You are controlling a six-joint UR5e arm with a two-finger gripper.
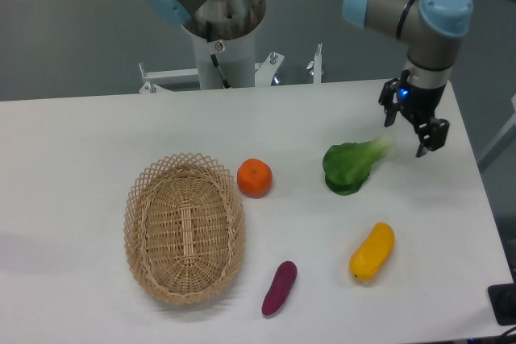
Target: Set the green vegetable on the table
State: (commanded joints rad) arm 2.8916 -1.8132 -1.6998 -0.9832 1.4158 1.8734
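Note:
The green vegetable [351, 165] lies on the white table [81, 151] right of centre, dark leaves to the lower left and pale stem pointing up and right. My gripper [409, 136] hangs just right of the stem tip, above the table near its right edge. Its two dark fingers [428, 139] stand apart with nothing between them. The gripper does not touch the vegetable.
An oval wicker basket [185, 227] sits at the left of centre and holds nothing. An orange [255, 177] lies next to its upper right rim. A purple eggplant piece [279, 288] and a yellow mango-shaped fruit [372, 251] lie near the front.

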